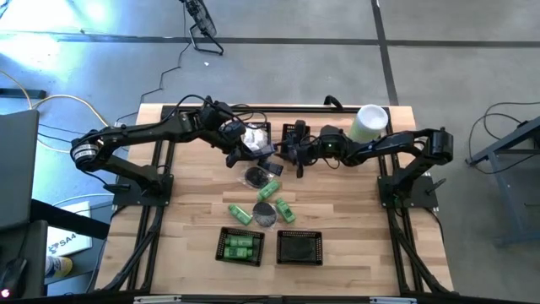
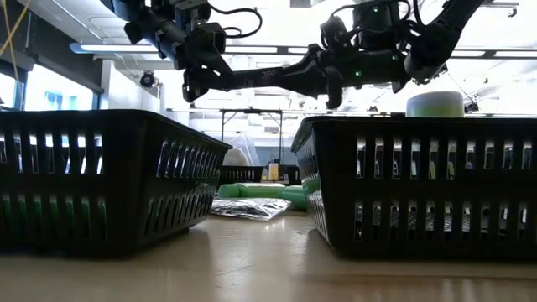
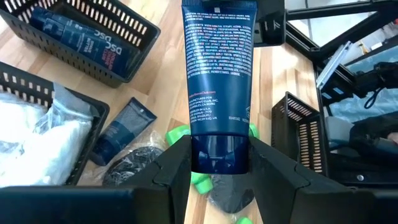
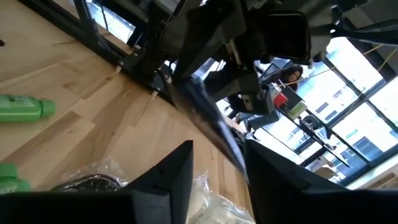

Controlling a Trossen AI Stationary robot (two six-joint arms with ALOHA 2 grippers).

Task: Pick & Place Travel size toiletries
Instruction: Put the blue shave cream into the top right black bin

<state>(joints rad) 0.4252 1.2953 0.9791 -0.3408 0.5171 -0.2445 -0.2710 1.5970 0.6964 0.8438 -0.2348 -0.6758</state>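
above the table's far middle | left gripper [image 3: 217,165] clamped on cap end of dark blue tube [image 3: 217,81] | right gripper [image 4: 217,165] part open around its flat tail | soft, light, slick; hold the stiff cap

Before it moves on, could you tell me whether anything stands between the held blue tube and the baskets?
Nothing visible does. The left gripper holds the dark blue tube in the air; green bottles and a grey disc lie on the table below the path to the baskets. The right gripper hovers alongside.
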